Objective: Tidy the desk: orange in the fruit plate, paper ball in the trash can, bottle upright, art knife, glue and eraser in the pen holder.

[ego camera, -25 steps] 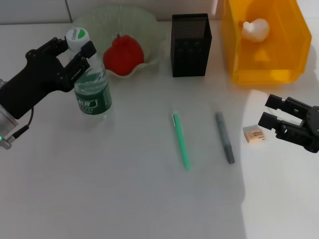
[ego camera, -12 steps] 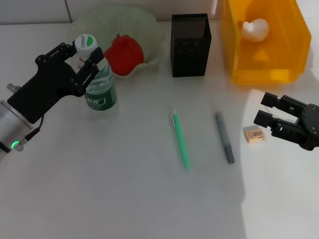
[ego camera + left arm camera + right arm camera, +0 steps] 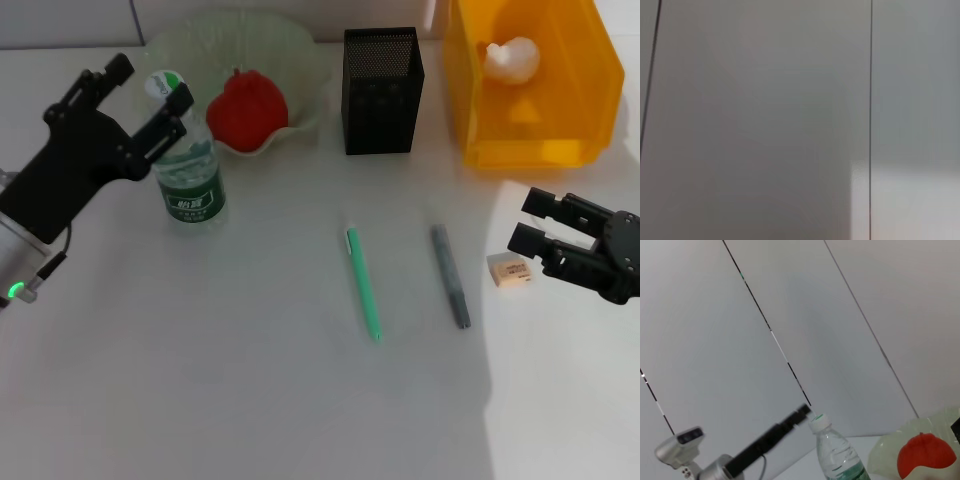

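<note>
The clear bottle [image 3: 190,170] with a green label stands upright on the desk; it also shows in the right wrist view [image 3: 837,455]. My left gripper [image 3: 140,88] is open, its fingers on either side of the white cap. The red-orange fruit [image 3: 247,108] lies in the pale green plate [image 3: 290,50]. The paper ball [image 3: 513,58] lies in the yellow bin [image 3: 530,150]. A green pen-shaped item [image 3: 363,283] and a grey one [image 3: 450,275] lie mid-desk. The eraser [image 3: 510,270] lies beside my open right gripper [image 3: 535,222]. The left wrist view shows only wall.
The black mesh pen holder [image 3: 382,90] stands at the back between the plate and the bin. In the right wrist view my left arm [image 3: 765,442] reaches toward the bottle, with the fruit [image 3: 926,454] beyond.
The left gripper carried the bottle a little back, then slightly left, and its fingers have spread away from the neck. The right gripper has barely moved.
</note>
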You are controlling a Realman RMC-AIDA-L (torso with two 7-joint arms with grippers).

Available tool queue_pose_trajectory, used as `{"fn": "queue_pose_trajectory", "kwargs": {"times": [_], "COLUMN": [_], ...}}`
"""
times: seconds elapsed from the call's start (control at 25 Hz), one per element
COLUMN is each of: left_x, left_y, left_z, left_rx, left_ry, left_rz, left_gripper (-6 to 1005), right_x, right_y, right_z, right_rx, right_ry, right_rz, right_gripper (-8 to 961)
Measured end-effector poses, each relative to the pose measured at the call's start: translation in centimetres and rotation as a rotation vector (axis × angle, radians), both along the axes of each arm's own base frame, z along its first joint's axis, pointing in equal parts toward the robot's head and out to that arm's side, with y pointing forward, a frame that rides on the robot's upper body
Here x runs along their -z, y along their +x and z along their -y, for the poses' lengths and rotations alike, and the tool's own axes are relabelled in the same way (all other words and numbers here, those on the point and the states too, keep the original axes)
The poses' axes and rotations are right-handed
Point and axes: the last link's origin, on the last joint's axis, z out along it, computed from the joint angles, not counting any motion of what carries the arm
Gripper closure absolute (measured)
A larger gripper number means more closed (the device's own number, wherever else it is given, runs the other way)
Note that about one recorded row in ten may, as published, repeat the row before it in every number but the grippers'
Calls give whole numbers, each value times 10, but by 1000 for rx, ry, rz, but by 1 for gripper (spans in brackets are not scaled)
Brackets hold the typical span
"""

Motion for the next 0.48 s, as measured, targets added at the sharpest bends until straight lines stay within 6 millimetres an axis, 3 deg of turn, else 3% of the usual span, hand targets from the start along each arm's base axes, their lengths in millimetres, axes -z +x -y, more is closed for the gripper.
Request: {"fn": "queue_pose_trajectory", "kwargs": {"times": [0.12,0.16,0.2,0.28,0.32,0.36,0.48], "left_x": [-13,-29,-48,-53,-68,-68,-74], "left_y": [1,1,0,0,2,2,6], "left_z": [8,17,29,33,41,41,48], "left_rx": [32,63,110,127,197,197,342], "left_ry": [63,136,200,206,139,139,-187], "left_rz": [57,117,188,210,236,236,37], "left_gripper": [288,244,239,229,224,219,214], "right_x": [-1,-1,-2,-9,-14,-19,-41], "right_y": [0,0,-1,-3,-4,-6,-15], "right_z": [0,0,-1,-6,-9,-13,-28], "right_rx": [-1,-1,-2,-3,-2,0,4], "right_ry": [3,7,14,27,31,31,-1], "right_rz": [-3,-5,-7,-15,-20,-22,1], "right_gripper": [203,204,205,208,209,211,214]}}
